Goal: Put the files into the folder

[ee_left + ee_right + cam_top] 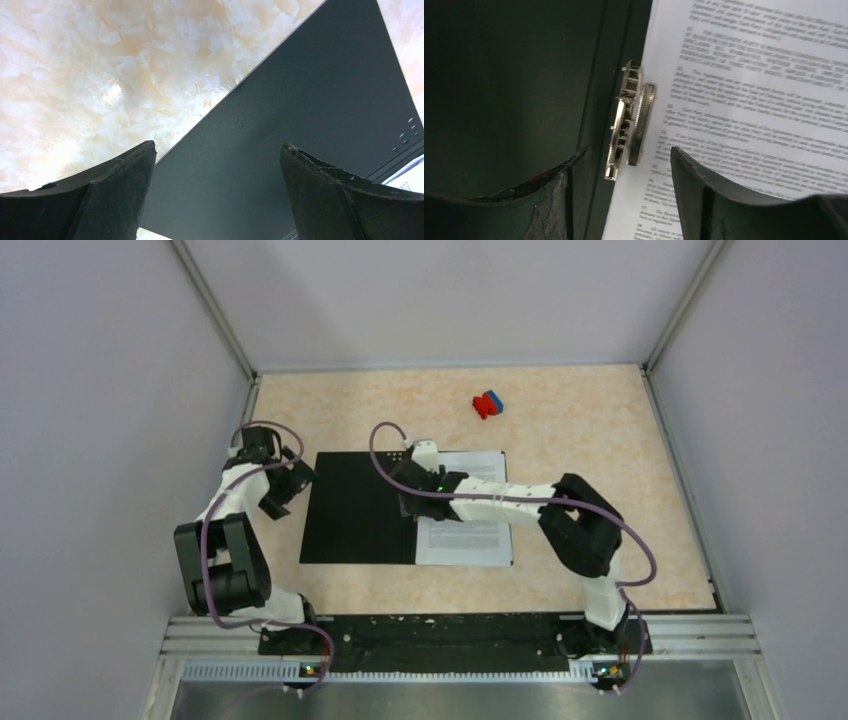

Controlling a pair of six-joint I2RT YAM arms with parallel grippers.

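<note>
The folder [355, 510] is lying open, black side up; the files [470, 540] are already resting on its right half, touching the metal clip [631, 125]; my right gripper [624, 155] is hovering over that clip, jaws apart, holding nothing; my left gripper [217, 147] is hanging wide open over the folder's left edge; closing the cover is remaining, I judge.

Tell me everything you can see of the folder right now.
The folder lies open and flat on the marbled table, with its matte black inside facing up; none of its outer cover shows. A silver metal clamp sits along its spine crease, at the left edge of the files, which lie right of the spine. The right pincer straddles the clamp, jaws apart, with no contact visible. The left pincer hangs open over its left edge.
</note>
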